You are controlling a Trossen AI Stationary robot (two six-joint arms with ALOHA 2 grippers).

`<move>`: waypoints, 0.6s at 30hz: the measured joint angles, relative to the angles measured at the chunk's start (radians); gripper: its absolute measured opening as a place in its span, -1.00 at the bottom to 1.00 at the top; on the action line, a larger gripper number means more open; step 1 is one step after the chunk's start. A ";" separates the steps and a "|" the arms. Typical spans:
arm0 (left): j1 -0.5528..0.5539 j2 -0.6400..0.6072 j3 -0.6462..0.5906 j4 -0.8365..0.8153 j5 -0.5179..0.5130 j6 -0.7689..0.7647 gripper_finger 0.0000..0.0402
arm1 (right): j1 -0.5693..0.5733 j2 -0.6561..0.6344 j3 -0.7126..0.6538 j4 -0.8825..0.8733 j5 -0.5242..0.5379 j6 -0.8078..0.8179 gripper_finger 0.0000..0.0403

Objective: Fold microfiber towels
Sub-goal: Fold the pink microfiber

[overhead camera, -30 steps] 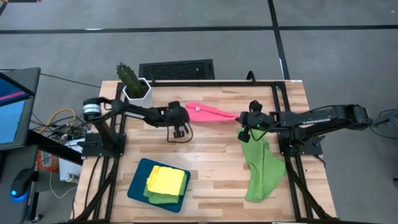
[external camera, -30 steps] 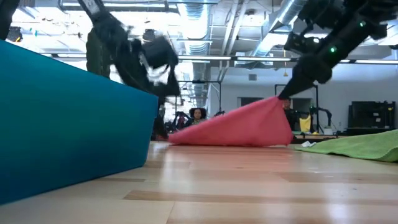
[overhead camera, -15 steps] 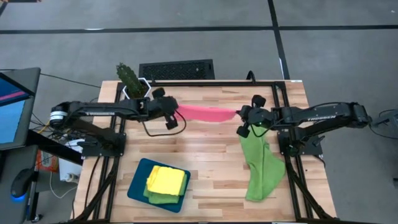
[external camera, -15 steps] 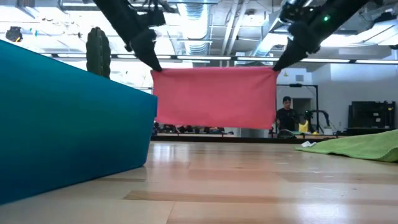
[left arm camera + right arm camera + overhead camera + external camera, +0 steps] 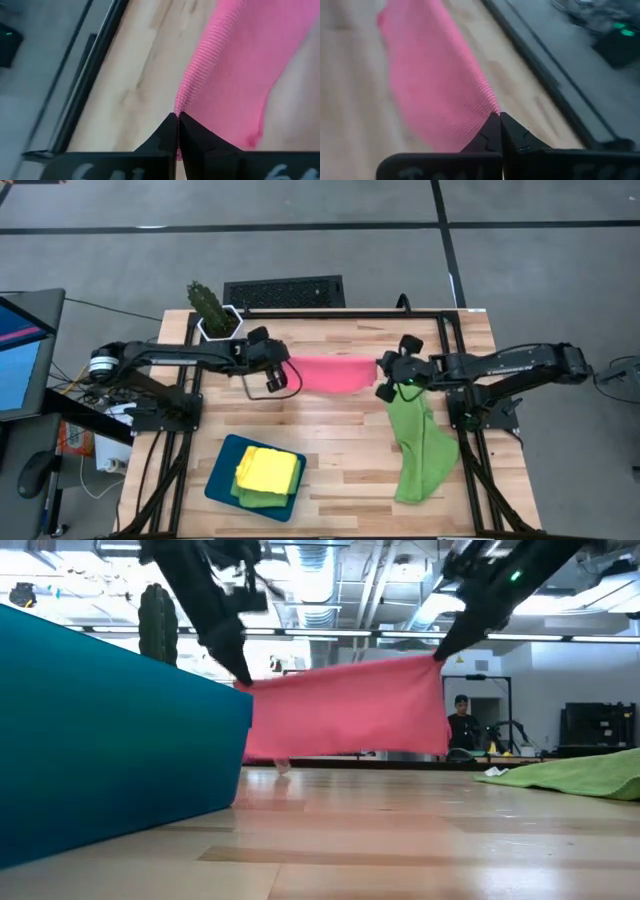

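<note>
While no writing reads, left gripper (image 5: 284,369) & right gripper (image 5: 381,373) each pinch pink towel (image 5: 333,372) corners, stretched above table (image 5: 340,450).

Two slim black jointed arms, the right arm (image 5: 500,366) showing a green light near its wrist

pink towel (image 5: 437,85) corner pinched in closed right gripper (image 5: 499,120), over wooden table (image 5: 350,100)

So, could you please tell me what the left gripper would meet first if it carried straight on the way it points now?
Probably the pink towel it already pinches: the left gripper points along the cloth, with bare wooden table beyond it. Depth is unclear.
</note>
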 joint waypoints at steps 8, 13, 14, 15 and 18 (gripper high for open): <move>0.157 0.081 0.012 0.186 -0.089 0.164 -1.00 | -0.146 0.121 -0.003 0.182 0.282 -0.132 -0.97; 0.177 0.076 -0.006 0.208 -0.097 0.218 -1.00 | -0.152 0.171 -0.007 0.201 0.283 -0.138 -0.97; 0.173 0.078 -0.025 0.212 -0.074 0.220 -1.00 | -0.144 0.186 -0.011 0.196 0.272 -0.118 -0.97; 0.166 0.080 -0.051 0.213 -0.051 0.216 -1.00 | -0.132 0.203 -0.017 0.202 0.260 -0.097 -0.97; 0.126 0.080 -0.154 0.259 -0.033 0.179 -1.00 | -0.076 0.255 -0.043 0.208 0.228 -0.025 -0.97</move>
